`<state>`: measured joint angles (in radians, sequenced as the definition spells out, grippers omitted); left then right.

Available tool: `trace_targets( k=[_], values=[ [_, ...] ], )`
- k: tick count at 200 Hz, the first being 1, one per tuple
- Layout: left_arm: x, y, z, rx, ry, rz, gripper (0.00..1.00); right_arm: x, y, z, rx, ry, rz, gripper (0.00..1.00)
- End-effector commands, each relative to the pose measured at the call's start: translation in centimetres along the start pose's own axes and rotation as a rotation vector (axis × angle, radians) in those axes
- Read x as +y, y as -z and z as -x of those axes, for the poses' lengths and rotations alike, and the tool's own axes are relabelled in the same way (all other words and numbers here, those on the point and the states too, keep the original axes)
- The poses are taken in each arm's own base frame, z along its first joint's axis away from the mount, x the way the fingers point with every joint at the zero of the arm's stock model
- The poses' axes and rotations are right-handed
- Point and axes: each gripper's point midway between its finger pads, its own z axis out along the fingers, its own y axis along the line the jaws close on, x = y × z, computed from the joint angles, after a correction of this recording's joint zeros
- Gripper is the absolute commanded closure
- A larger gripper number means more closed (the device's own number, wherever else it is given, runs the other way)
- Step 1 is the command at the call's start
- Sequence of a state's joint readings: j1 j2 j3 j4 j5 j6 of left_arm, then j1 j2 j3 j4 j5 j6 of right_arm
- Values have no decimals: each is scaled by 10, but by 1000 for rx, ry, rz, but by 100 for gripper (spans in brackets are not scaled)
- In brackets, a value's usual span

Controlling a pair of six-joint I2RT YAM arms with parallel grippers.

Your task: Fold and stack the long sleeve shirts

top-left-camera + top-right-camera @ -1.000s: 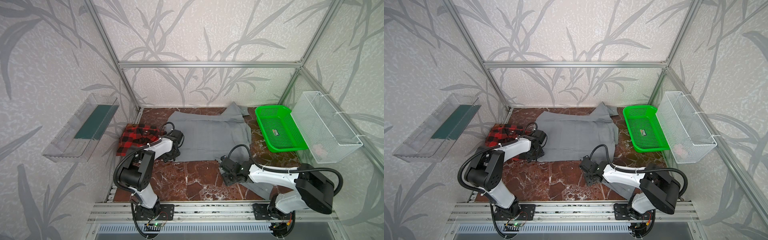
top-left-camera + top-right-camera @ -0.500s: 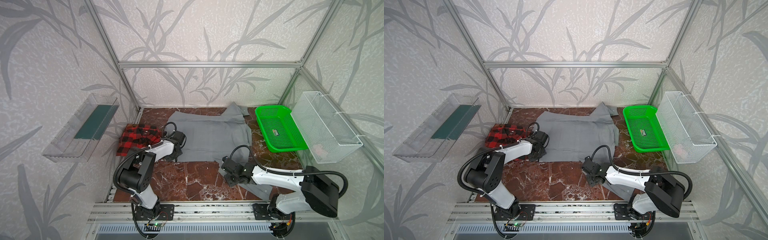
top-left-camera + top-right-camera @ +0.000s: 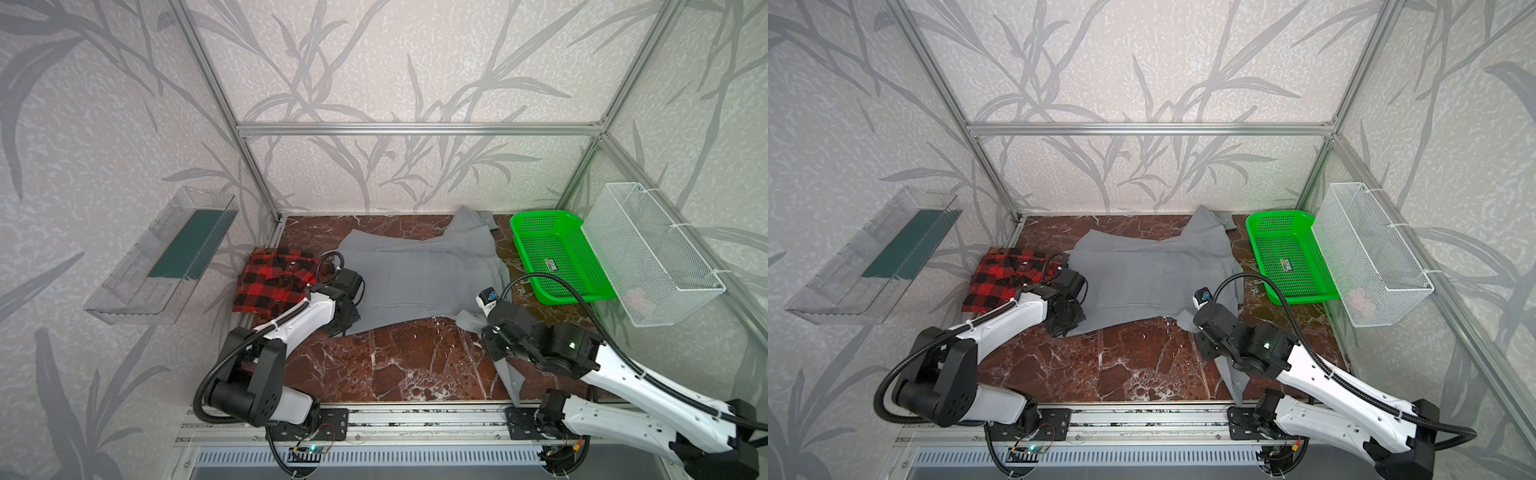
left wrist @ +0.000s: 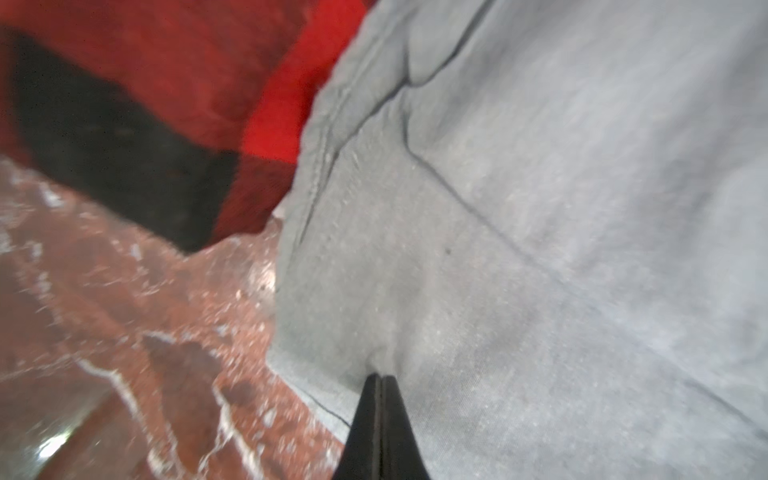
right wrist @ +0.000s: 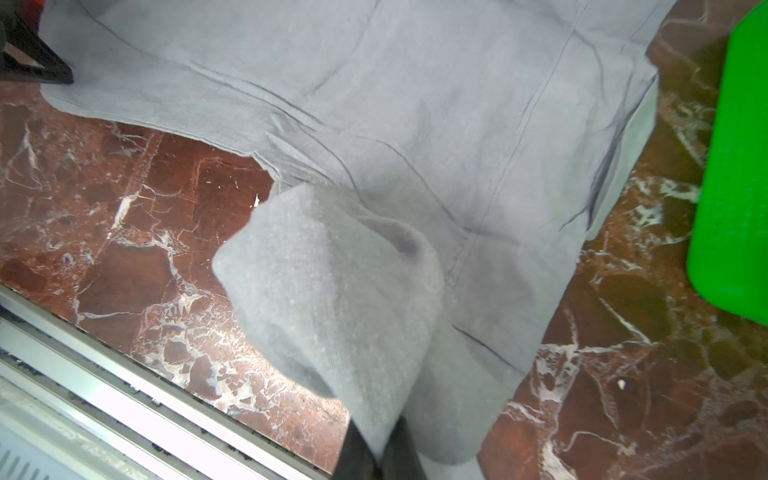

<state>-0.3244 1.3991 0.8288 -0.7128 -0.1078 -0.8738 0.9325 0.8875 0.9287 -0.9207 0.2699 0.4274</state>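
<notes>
Here, the left arm reaches from the near rail toward 1 o'clock, wrist bent down, and its end effector [image 4: 380,384] is clenched on the hem of the gray shirt [image 3: 415,278] at the shirt's 8 o'clock corner. The right arm is raised, stretched toward 10 o'clock, and its end effector [image 5: 384,453] is pinched on a lifted fold of the same shirt's sleeve at its 5 o'clock corner. There are two shirts. The gray one is spread over the middle of the tabletop [image 3: 407,365], and the folded red-and-black plaid shirt [image 3: 274,282] lies just beside it at 9 o'clock. One green basket [image 3: 544,214] sits at 3 o'clock. One white wire basket [image 3: 648,249] and one clear bin [image 3: 162,257] hang on the side walls. The tabletop is red-brown marble with white veins. The walls carry gray leaf wallpaper inside an aluminium frame.
</notes>
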Motion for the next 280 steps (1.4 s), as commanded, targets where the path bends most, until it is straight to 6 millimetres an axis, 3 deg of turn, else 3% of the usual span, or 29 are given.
trace_targets(
  k=[1, 38, 74, 98, 153, 178, 219, 280],
  values=[
    [5, 25, -1, 10, -20, -10, 100, -3, 15, -15, 89, 26, 44, 100],
    [0, 48, 1, 15, -54, -61, 100, -16, 24, -2, 102, 10, 20, 100],
    [7, 53, -6, 54, -89, -34, 100, -17, 39, 20, 113, -10, 80, 100],
    [7, 56, -10, 83, -113, -38, 100, -23, 35, 25, 160, 5, 58, 100],
    [-9, 61, 4, 136, -164, -23, 100, -39, 12, 55, 175, -36, 55, 100],
    [-17, 57, 14, 171, -201, 20, 100, -57, -2, 66, 216, -33, -31, 100],
    [-20, 40, 18, 233, -214, 85, 100, -73, -27, 70, 343, -40, -109, 100],
    [-16, 31, 36, 245, -213, 151, 100, -97, -54, 55, 453, -65, -204, 100]
  ],
)
